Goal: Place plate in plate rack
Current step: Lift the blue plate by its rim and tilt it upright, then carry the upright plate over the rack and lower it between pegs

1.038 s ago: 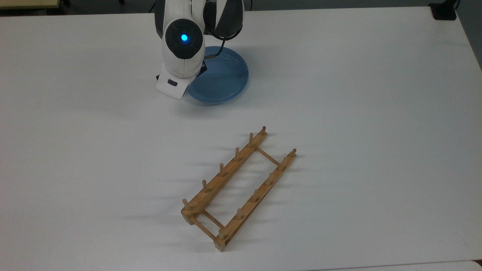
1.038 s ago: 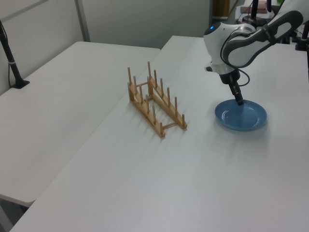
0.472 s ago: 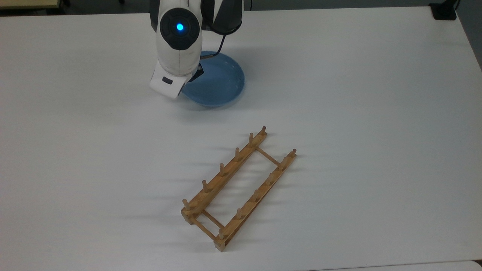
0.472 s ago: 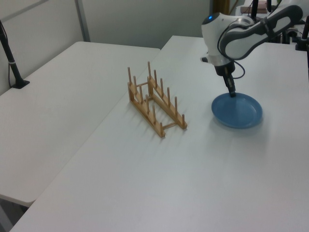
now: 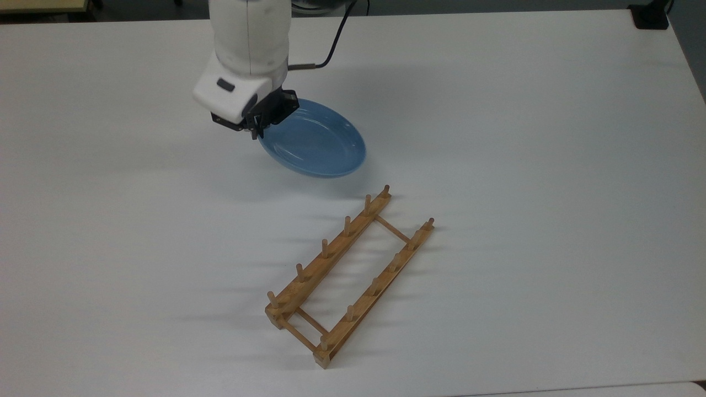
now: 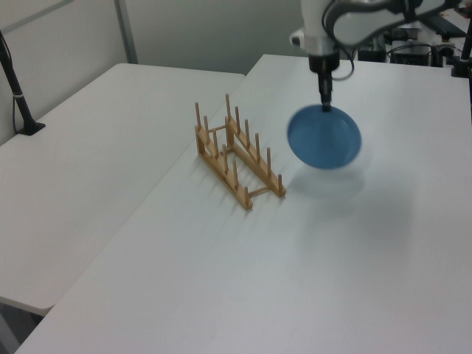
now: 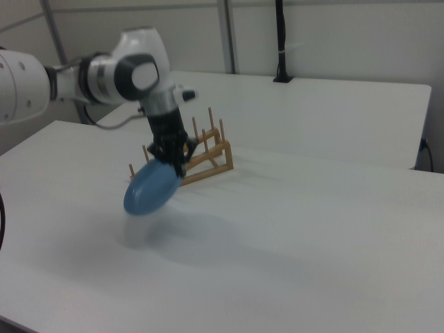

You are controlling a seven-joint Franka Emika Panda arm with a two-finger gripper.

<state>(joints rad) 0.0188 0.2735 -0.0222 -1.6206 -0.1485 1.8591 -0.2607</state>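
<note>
The plate point(image 5: 314, 144), round, shallow, light blue, hangs tilted in the air above the white table point(image 5: 551, 165), pinched at its rim by my end effector point(image 5: 268, 118), at about eleven o'clock from the light-brown wooden pegged plate rack point(image 5: 347, 275) in the top view. I worry the thin rim grip lets it swing or slip, or that it strikes a peg on entry. The left view shows the plate nearly upright with its shadow below; the top view gives the rack's slot angle.
</note>
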